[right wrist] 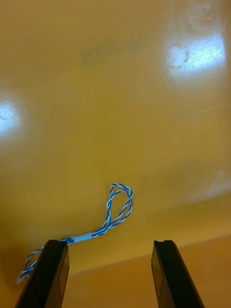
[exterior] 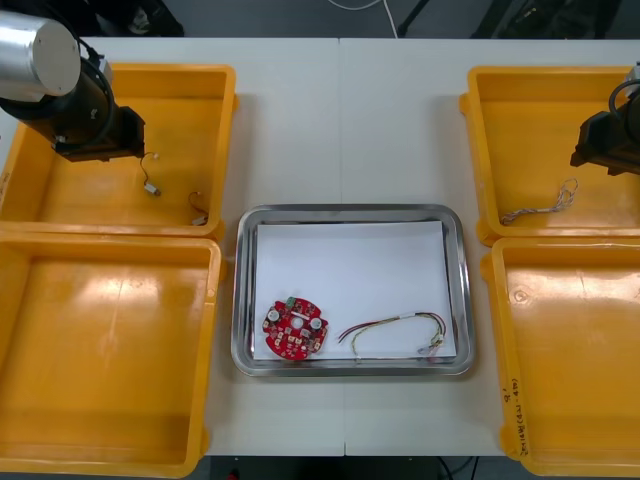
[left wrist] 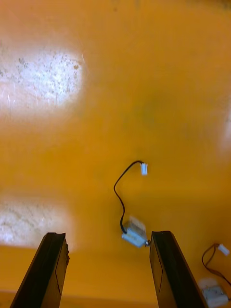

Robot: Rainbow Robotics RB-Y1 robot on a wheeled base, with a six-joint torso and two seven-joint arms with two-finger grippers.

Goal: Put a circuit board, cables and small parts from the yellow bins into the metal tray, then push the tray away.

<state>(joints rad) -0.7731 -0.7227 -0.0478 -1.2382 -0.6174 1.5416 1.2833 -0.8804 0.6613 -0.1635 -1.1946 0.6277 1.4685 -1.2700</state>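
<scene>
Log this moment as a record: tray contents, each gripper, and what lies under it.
tray contents: metal tray holds a round red circuit board and a red and yellow cable
left gripper: open, over the far left yellow bin, above a small metal part on a black cable
same bin: second small metal part, nearer the tray
right gripper: open, over the far right yellow bin, above a twisted blue and white cable
stage: that cable and both parts not yet in the tray
</scene>
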